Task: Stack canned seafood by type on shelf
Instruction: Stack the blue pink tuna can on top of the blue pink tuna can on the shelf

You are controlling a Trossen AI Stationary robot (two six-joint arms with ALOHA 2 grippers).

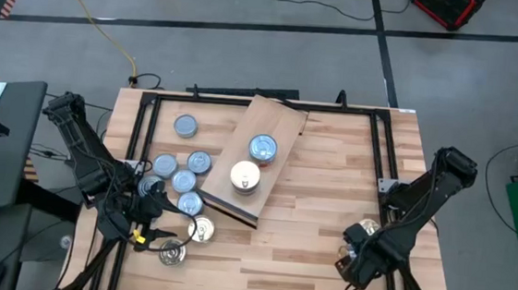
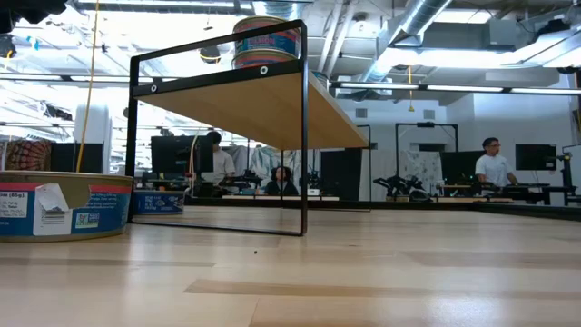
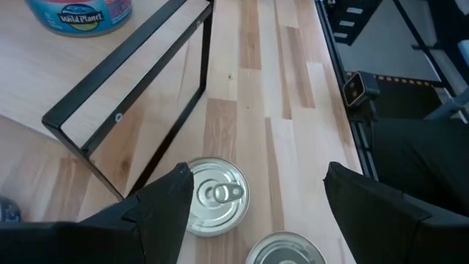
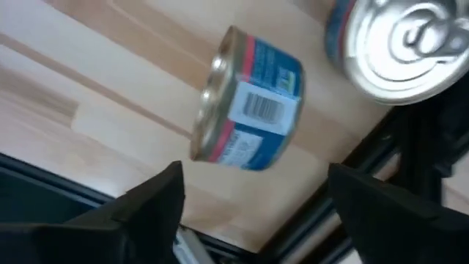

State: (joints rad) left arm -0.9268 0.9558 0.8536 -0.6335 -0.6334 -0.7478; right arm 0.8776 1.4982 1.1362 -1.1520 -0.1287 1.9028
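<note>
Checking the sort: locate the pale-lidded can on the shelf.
High view: the pale-lidded can sits on the shelf near its front edge, beside the blue-topped can.

In the low view a can (image 2: 54, 207) at the left is cut off by the picture's edge, and the shelf (image 2: 245, 104) hides the bottom of the can (image 2: 266, 41) standing on it. In the left wrist view the frame's edge crops a labelled tin (image 3: 80, 15) and a silver-lidded tin (image 3: 286, 249). The right wrist view is motion-blurred: a tilted can (image 4: 245, 110) has an unreadable label, and another can (image 4: 399, 48) runs off the frame.
</note>
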